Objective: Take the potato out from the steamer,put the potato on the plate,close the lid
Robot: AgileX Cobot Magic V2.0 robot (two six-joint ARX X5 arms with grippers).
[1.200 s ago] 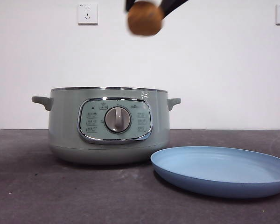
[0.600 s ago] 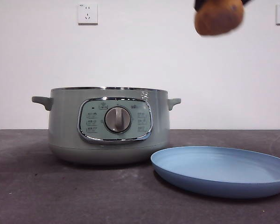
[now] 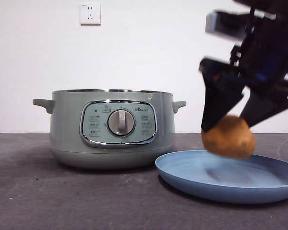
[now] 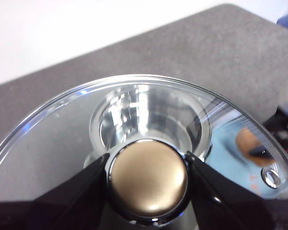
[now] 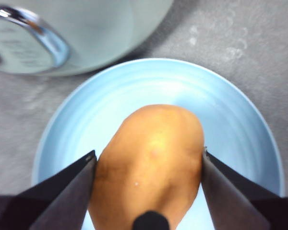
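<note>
My right gripper [image 3: 230, 125] [image 5: 148, 155] is shut on the orange-brown potato [image 3: 228, 136] [image 5: 151, 163], which hangs just above the light-blue plate [image 3: 221, 189] [image 5: 86, 110]; I cannot tell whether it touches the plate. The sage-green steamer [image 3: 67, 134] [image 5: 96, 28] stands uncovered to the left of the plate. My left gripper [image 4: 148, 160] is shut on the knob [image 4: 148, 179] of the clear glass lid [image 4: 53, 139], held up in the air. The lid is out of the front view.
The steamer and the plate stand on a dark grey table [image 3: 38, 191] in front of a white wall with a socket [image 3: 90, 13]. The plate's left rim lies close to the steamer's base.
The potato has travelled right from high above the steamer and come down to just above the plate. The right arm, earlier only at the top edge, now fills the upper right.
</note>
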